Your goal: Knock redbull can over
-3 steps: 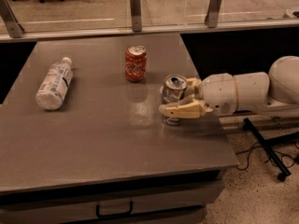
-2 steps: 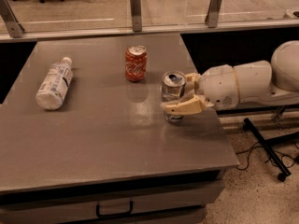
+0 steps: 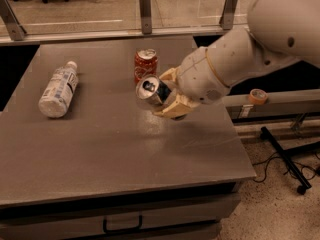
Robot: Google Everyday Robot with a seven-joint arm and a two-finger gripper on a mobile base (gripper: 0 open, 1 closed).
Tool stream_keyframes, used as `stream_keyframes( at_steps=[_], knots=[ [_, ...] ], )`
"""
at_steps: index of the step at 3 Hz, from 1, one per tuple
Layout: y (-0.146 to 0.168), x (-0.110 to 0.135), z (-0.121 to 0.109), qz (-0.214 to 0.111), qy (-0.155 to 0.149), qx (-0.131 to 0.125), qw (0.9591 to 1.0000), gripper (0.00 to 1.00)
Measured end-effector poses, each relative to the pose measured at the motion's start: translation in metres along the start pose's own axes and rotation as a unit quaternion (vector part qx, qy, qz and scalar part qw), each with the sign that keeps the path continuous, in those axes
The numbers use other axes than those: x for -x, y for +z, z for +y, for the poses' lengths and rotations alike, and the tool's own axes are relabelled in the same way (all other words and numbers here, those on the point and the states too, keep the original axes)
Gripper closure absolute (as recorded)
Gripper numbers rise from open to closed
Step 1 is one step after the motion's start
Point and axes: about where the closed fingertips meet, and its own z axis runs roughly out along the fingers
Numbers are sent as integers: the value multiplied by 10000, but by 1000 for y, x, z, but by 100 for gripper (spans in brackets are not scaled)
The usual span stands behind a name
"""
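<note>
Gripper (image 3: pixel 166 95): clasped around the redbull can (image 3: pixel 150 90), over the table (image 3: pixel 100 149).
Tilt: steep, the red soda can (image 3: pixel 145 64) just behind.

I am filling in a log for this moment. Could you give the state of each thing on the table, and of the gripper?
Slim silver-and-blue metal can: tilted far over, top toward the camera, held between the fingers.
Two-finger gripper: over the grey table, closed on that can.
Short red soda can: upright, free, behind the gripper.
Clear plastic bottle: lying on its side, capped, at the left.
Front drawer: shut.
</note>
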Motion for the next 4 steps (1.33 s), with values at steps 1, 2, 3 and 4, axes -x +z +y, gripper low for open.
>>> stream_keyframes(
  at_steps=[1,2,3,4],
  knots=[
    [9,17,6,973,-552,-12,9937,100],
    [18,14,11,1885,-1039,0,9766,100],
    [34,4,20,2665,-1396,78,9536,84],
    [45,-13,26,3256,-1650,250,9307,61]
  ],
)
